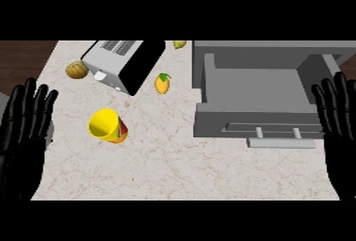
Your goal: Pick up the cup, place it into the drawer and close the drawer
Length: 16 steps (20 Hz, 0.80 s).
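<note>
Sitting on the pale, veined counter point(173, 164) left of the middle of the head view, the yellow cup point(106, 125) shows its open mouth to the camera, with red and orange on the side below the rim. Whether it stands straight or leans I cannot tell. It is apart from both hands.

The left hand point(24, 136) shows at the view's left edge, near the cup, with its fingers straight, spread and pointing up the view; it has hold of nothing. The right hand point(339, 124) shows at the right edge in the same pose, fingers straight and slightly apart, also holding nothing, just beside the right end of the drawer.

The grey drawer point(257, 89) stands open on the right half of the view, well apart from the cup. Its flat floor and low walls show, and a long handle point(277, 133) runs along its front panel, the side nearest the robot.

Beyond the cup, toward the top left, a silver and black toaster point(122, 63) sits turned at an angle. A round brown fruit point(77, 69) lies just beside its left end. A mango point(163, 84) lies between the toaster and the drawer. A small yellow thing point(179, 44) shows at the counter's far edge, too little of it visible to name.
</note>
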{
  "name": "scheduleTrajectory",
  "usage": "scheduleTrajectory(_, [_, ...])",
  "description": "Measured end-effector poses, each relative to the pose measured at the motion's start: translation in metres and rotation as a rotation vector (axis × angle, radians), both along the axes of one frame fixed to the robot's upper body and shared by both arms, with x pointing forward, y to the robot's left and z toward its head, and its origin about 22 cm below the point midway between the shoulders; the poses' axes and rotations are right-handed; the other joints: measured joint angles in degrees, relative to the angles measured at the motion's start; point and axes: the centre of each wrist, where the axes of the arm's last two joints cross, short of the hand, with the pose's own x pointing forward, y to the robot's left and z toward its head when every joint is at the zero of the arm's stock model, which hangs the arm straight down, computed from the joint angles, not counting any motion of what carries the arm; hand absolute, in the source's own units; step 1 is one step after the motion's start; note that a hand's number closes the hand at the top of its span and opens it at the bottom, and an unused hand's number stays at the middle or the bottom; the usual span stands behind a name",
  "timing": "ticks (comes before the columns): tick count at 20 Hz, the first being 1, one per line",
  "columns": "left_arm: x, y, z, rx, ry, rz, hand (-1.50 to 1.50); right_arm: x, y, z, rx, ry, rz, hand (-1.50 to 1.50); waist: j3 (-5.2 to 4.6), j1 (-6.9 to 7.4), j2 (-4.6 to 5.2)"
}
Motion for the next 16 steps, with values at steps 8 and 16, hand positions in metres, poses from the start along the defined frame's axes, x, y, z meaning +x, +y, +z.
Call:
scheduleTrajectory(8, [0.021,0.034,-0.005,-0.071,0.074,-0.303,-1.5,0.006,-0.001,-0.006,-0.014,0.041,0.058,-1.5,-0.43,-0.94,-0.66])
scheduleTrajectory(16, [0.057,0.07,-0.03,-0.191,0.228,-0.394,-1.5,0.026,-0.004,-0.008,-0.031,0.132,0.133,-1.5,-0.41,-1.01,-0.86])
